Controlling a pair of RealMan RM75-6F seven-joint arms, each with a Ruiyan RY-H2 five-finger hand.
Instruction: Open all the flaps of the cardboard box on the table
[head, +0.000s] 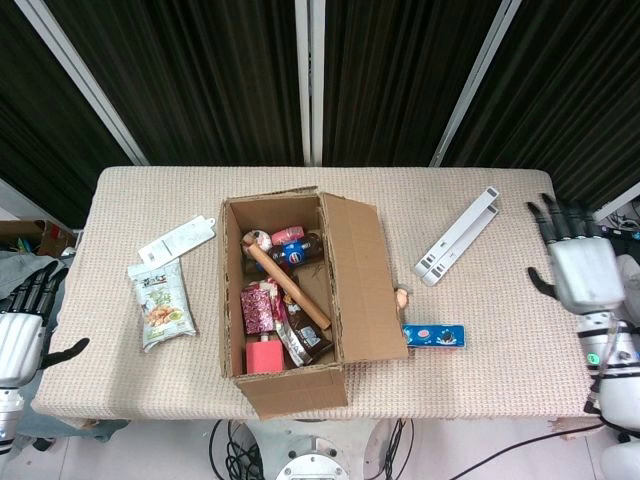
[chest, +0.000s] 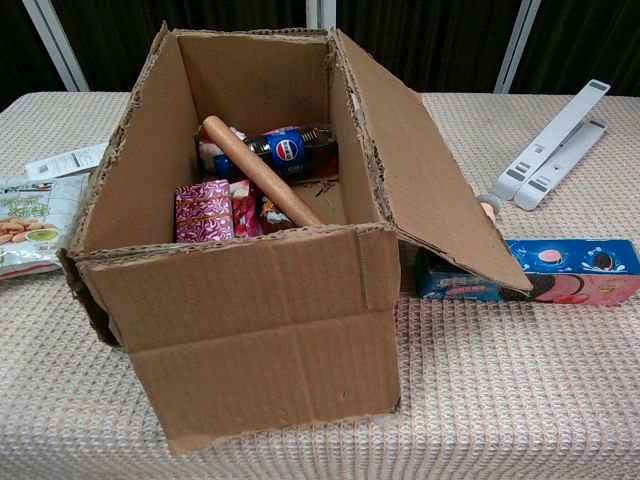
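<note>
At the far left edge of the beige woven table (head: 480, 360) the robot's left hand (head: 22, 330) hung off the tabletop, fingers spread apart and holding nothing. Just inside that edge lay a clear green-printed snack bag (head: 160, 303) with pale nuts pictured on it, its writing too small to read, and behind it a flat white tag-like packet (head: 177, 238) with lines of print I could not make out. The brown corrugated cardboard box (chest: 250, 310) stood near the middle of the table, towards the front edge, open at the top: its near flap (head: 297, 387) was folded down over the front wall, the wide right flap (chest: 425, 170) sloped outward and down, and the left and far sides looked upright with ragged torn edges. Inside it a long tan wooden rolling pin (chest: 258, 170) lay slanted across a dark cola bottle with a blue Pepsi label (chest: 282, 148), beside a magenta patterned packet (chest: 203, 210) and, seen from above, a plain pink block (head: 263, 353) and a dark brown pouch (head: 303, 338). Right of the box, partly under the sloping flap, lay a blue Oreo-style biscuit box (chest: 560, 270) showing round dark cookies on pink. Further back rested a white folding stand (head: 458, 235), lying diagonally. At the far right edge the right hand (head: 578, 265) was raised clear of the table, fingers extended and apart, gripping nothing.
</note>
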